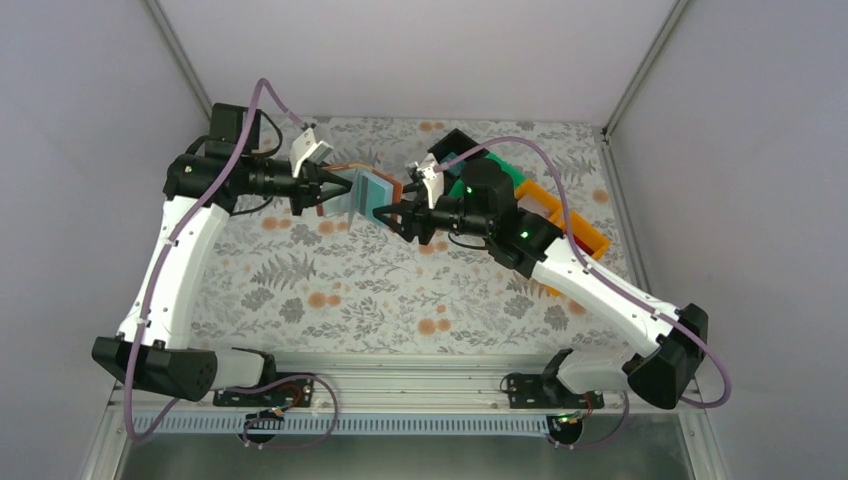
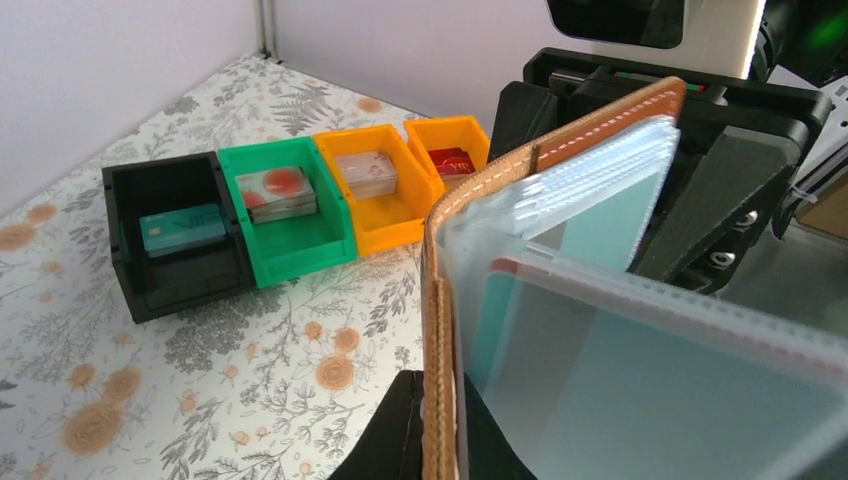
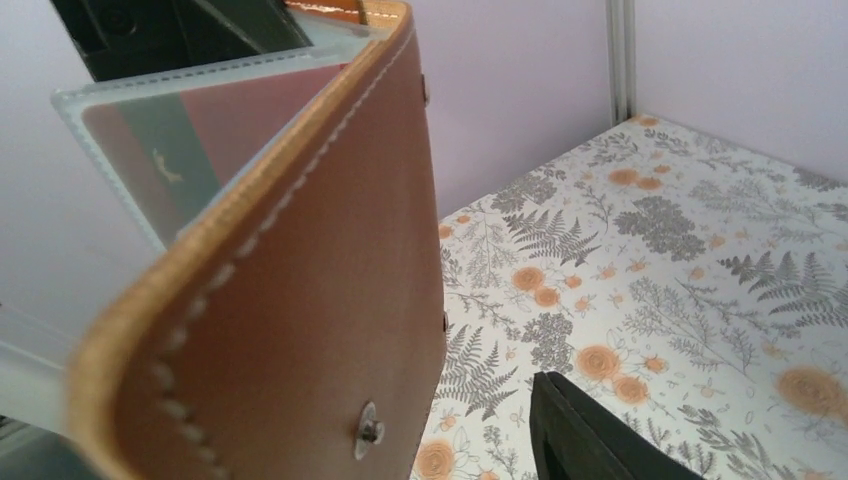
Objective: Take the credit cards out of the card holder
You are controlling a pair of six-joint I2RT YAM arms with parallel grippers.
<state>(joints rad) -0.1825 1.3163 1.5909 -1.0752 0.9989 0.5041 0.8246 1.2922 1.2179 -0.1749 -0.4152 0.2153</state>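
The card holder (image 1: 362, 193) hangs open in the air between my two arms, brown leather outside, pale clear sleeves inside. My left gripper (image 1: 322, 192) is shut on the stitched edge of one brown flap (image 2: 437, 330). Teal credit cards (image 2: 530, 320) sit in the sleeves, and one reddish card (image 3: 235, 125) shows in the right wrist view. My right gripper (image 1: 393, 216) is at the holder's other side. Its one visible finger (image 3: 590, 440) stands apart from the outer brown flap (image 3: 300, 300). The other finger is hidden behind that flap.
A row of bins stands at the back right of the floral table: a black bin (image 2: 175, 240), a green bin (image 2: 290, 225) and two orange bins (image 2: 385, 200), each with cards inside. The enclosure's white walls stand close on all sides.
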